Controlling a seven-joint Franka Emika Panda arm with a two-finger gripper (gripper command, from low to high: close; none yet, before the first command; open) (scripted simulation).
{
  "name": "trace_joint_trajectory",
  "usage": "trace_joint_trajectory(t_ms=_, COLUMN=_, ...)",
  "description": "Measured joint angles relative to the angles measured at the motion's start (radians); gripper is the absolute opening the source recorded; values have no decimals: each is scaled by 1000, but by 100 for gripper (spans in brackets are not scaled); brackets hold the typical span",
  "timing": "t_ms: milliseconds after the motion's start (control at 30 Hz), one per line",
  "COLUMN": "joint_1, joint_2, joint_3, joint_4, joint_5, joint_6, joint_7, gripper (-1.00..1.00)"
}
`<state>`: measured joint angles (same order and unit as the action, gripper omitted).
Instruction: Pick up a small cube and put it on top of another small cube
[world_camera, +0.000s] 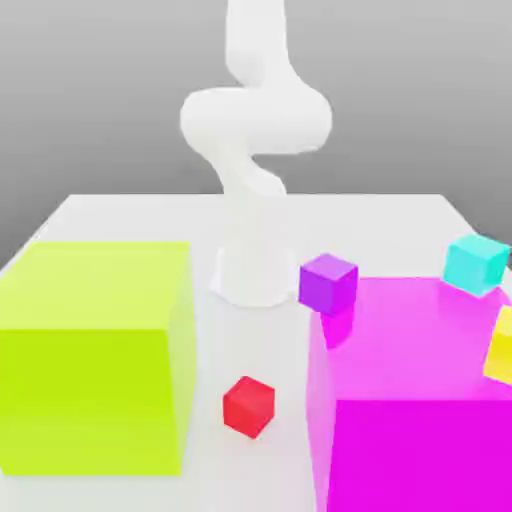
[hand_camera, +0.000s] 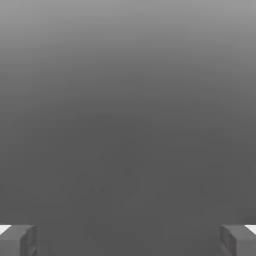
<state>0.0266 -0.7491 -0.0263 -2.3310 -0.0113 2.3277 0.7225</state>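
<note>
Item one, the small red cube (world_camera: 248, 405): we are finding it lying on the white table (world_camera: 120, 215), turned corner-on, in the lane between the big lime block (world_camera: 95, 350) and the big magenta block (world_camera: 420, 390), touching neither. Item two, the small cyan cube (world_camera: 476, 263): it is sitting well apart, toward the exterior view's right, on the magenta block's far right corner. Also listed: a small purple cube (world_camera: 328, 281) beside the arm's base, and a small yellow cube (world_camera: 503, 345) at the right margin.

Item three, the gripper (hand_camera: 128, 240): in the hand view its fingers (hand_camera: 20, 240) are standing spread to their widest, holding nothing.

Governing relation: we are judging the red cube to be lying low and forward of the arm (world_camera: 255, 120), so the coming move is a reach down into that lane.
</note>
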Motion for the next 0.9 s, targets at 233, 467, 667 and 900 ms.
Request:
trace_joint_trajectory(t_ms=233, joint_1=87, joint_2=148, joint_3=-99, joint_4=-81, joint_5=-25, joint_6=67, joint_7=-266, gripper=0)
trace_joint_trajectory(t_ms=467, joint_1=160, joint_2=292, joint_3=-198, joint_4=-159, joint_5=-22, joint_6=133, joint_7=-552, gripper=0)
trace_joint_trajectory(t_ms=667, joint_1=220, joint_2=426, joint_3=-283, joint_4=-238, joint_5=-2, joint_6=202, joint_7=-811, gripper=0)
trace_joint_trajectory(t_ms=900, joint_1=275, joint_2=642, joint_3=-324, joint_4=-422, joint_5=31, joint_6=392, joint_7=-1016, gripper=0)
